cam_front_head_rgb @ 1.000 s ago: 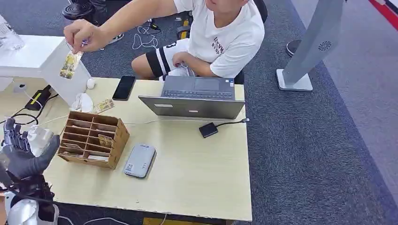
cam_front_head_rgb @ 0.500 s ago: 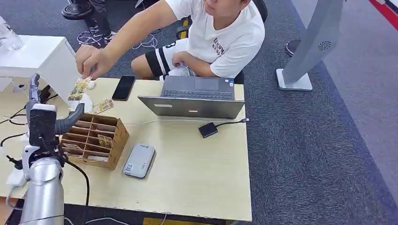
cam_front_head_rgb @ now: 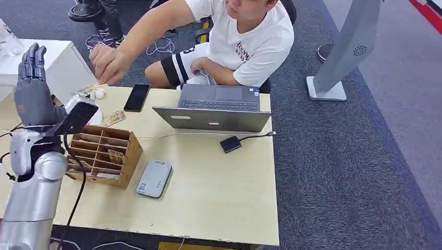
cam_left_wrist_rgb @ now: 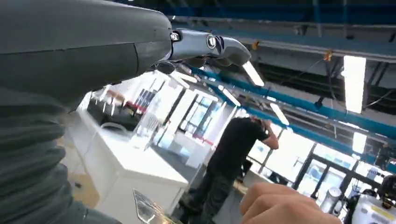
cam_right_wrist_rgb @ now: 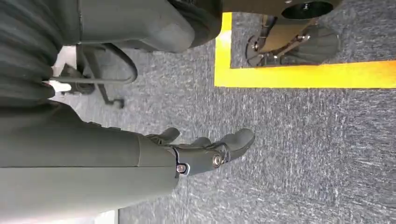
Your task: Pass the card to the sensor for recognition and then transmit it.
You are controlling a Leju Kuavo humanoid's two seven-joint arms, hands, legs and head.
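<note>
My left hand (cam_front_head_rgb: 34,91) is raised over the table's left end, fingers upright and spread, thumb out, holding nothing. Just beyond it a person's hand (cam_front_head_rgb: 109,62) reaches down, with a yellowish card (cam_front_head_rgb: 87,89) under its fingers; the card is partly hidden. A second card (cam_front_head_rgb: 114,117) lies flat on the table near the wooden box. The grey card sensor (cam_front_head_rgb: 155,178) lies on the table to the right of that box. In the left wrist view the hand (cam_left_wrist_rgb: 205,46) is open, with the person's fingers (cam_left_wrist_rgb: 280,205) close by. My right hand (cam_right_wrist_rgb: 210,156) hangs over the carpet, fingers loose, holding nothing.
A wooden divided box (cam_front_head_rgb: 104,153) with cards stands beside my left arm. A laptop (cam_front_head_rgb: 219,109), a black phone (cam_front_head_rgb: 137,97) and a small black device on a cable (cam_front_head_rgb: 231,144) sit further back. A white cabinet (cam_front_head_rgb: 52,62) stands at far left. The person sits behind the table.
My left arm has risen from the table's near edge to an upright, spread hand. The person's hand has brought the card down from above the white cabinet to the table's far-left corner.
</note>
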